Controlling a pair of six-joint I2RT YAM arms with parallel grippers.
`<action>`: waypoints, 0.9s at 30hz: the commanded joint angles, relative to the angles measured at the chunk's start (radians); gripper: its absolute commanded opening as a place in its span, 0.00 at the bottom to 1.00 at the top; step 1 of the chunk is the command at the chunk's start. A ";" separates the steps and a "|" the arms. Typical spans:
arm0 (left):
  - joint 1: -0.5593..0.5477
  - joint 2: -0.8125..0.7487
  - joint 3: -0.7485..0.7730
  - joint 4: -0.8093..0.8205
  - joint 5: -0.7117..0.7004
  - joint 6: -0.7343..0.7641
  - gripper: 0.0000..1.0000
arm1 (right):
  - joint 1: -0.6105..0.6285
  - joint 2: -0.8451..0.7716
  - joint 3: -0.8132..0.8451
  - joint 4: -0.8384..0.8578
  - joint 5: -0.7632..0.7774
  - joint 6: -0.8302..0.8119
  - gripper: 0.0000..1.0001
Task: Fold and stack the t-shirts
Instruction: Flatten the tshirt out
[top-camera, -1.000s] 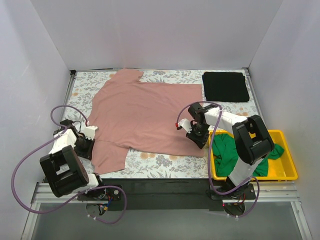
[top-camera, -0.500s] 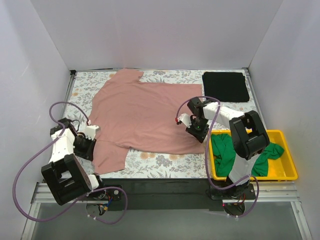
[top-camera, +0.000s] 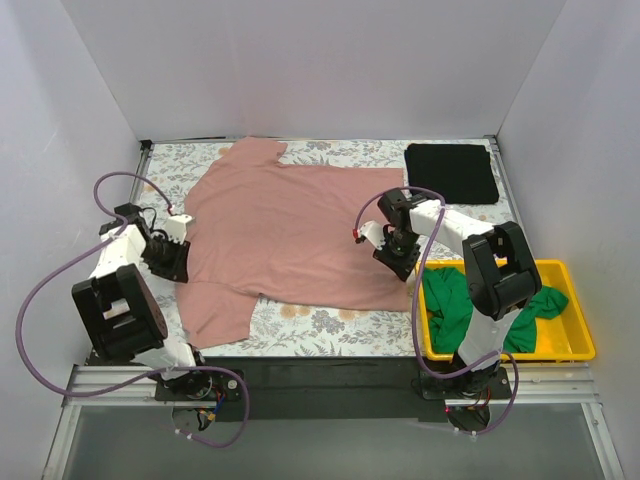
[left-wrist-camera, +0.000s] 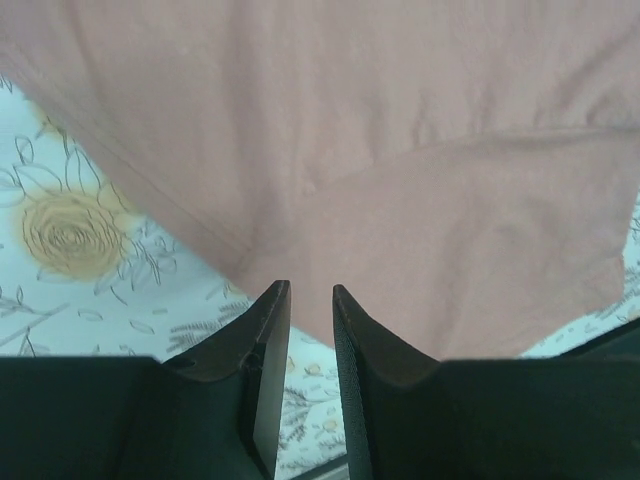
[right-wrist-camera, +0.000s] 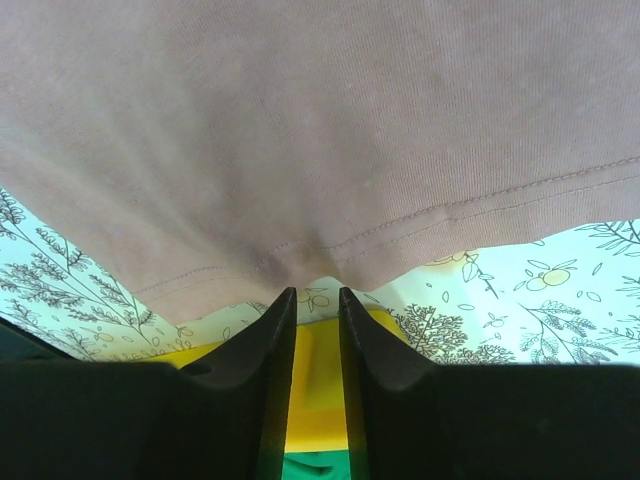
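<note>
Pink t-shirt (top-camera: 290, 230) spread on desk (top-camera: 330, 322); left gripper (left-wrist-camera: 311, 292) at 9 o'clock, right gripper (right-wrist-camera: 317, 292) at 4 o'clock, both narrowly parted, empty.

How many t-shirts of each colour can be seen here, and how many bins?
pink t-shirt, spread flat: 1
black t-shirt, folded: 1
green t-shirt, bunched in the bin: 1
yellow bin: 1
Total: 4 things, 3 of them t-shirts
</note>
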 joint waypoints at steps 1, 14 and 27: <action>-0.015 0.054 0.032 0.121 -0.006 -0.042 0.23 | 0.000 -0.028 0.046 -0.033 -0.029 0.021 0.31; 0.038 0.019 -0.201 0.177 -0.227 0.015 0.11 | -0.001 0.100 0.132 -0.011 0.025 0.035 0.33; 0.043 0.108 0.261 -0.069 0.125 -0.134 0.24 | -0.018 0.063 0.280 -0.011 -0.007 0.042 0.32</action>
